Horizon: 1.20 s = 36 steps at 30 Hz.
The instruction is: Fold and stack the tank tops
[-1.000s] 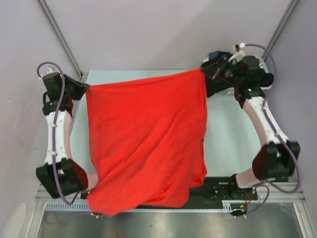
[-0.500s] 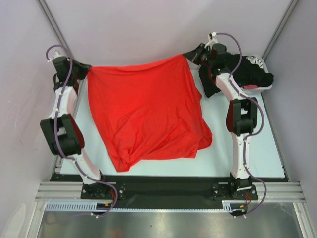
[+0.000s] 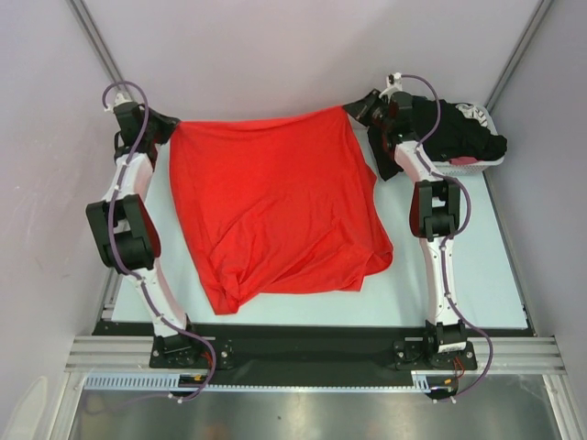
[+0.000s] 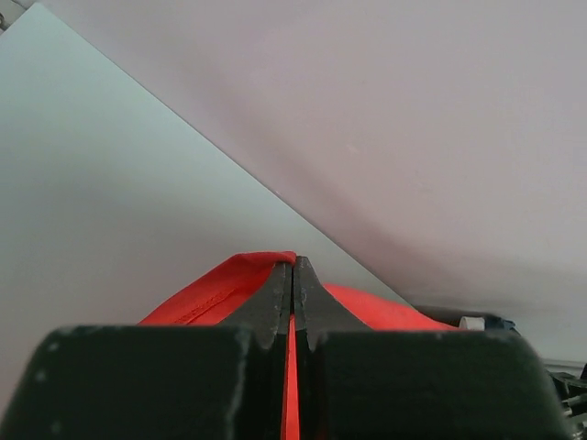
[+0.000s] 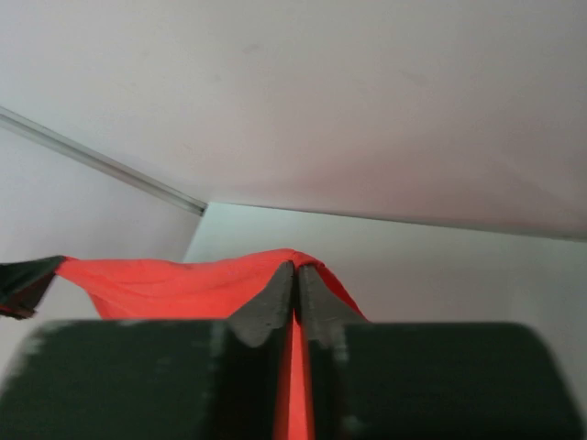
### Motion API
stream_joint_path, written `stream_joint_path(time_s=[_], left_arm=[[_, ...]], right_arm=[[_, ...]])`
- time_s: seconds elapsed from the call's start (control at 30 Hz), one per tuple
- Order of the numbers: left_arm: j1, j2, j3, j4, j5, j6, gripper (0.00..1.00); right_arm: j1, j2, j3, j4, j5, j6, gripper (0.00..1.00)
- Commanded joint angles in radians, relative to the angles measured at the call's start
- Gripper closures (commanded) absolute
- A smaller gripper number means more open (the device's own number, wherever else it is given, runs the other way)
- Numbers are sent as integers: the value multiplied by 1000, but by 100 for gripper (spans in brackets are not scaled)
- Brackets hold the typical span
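While your left gripper (image 3: 165, 128) is clamping one far corner of the red tank top (image 3: 275, 211), you are likely stretching its far edge taut over the table (image 3: 477, 275) for folding; your right gripper (image 3: 356, 108) is pinching the opposite corner, and the black tank top (image 3: 463, 137) is lying heaped just beside it.

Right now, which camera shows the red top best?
Top external: the whole red top is in view, its far edge held up above the table. Left wrist shows only a red edge pinched in the left fingers; right wrist, the same in the right fingers.
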Motion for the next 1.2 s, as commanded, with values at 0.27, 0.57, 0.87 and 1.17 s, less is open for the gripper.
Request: stream_joint_path(time_s=[0.27,0.57,0.87,1.17], left_arm=[[-18,8,101,-159,-115,77,25],[-76,-315,-98,-371,-311,166,0],[-220,-679,-629,-303,-221,163,1],[-283,-990,-927,-389,-325,185,0]], right_arm=[[38,-29,31,-95,118,-101,7],[33,-481,-374,-454,196,-233,56],[50,-940,-1091,-436,508,-241,51],[102,-1128,-1376,-475,704,-223,33]])
